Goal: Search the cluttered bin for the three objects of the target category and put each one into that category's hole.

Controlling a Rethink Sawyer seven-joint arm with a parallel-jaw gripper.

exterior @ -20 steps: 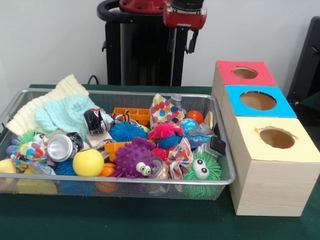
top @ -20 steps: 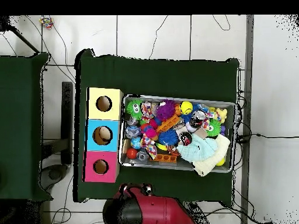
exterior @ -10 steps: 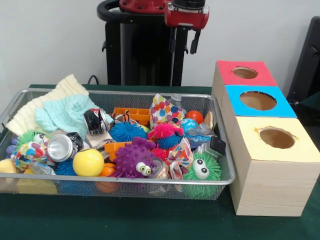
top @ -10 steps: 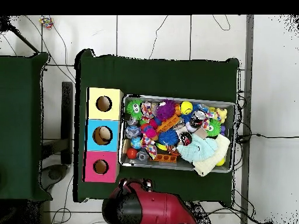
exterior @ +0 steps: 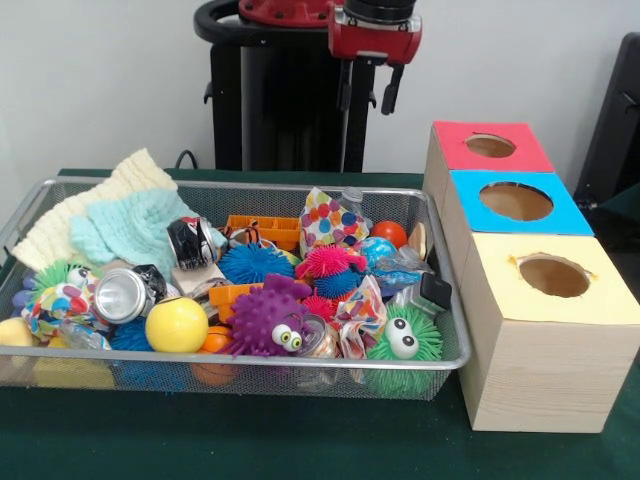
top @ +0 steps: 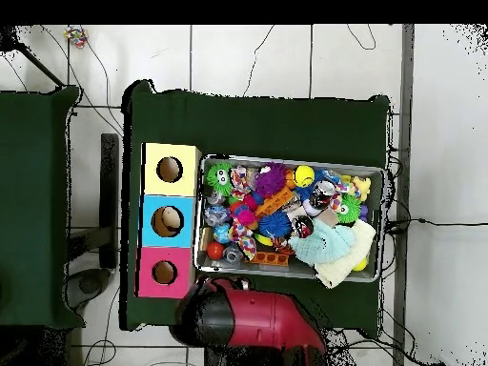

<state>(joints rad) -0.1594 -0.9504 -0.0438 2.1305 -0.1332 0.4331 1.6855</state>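
Hovering my end effector, fingers apart and empty, just behind the bin; next, descend onto a target.

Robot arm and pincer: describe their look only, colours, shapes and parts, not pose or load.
The glossy red arm housing ends in a rounded red block topped by a black cylindrical collar. Below it hangs the pincer with two short black fingers, narrow and straight. Behind stands a black pedestal column with a curved black tube on top. From overhead the arm shows as a broad red shell with a black rounded end.
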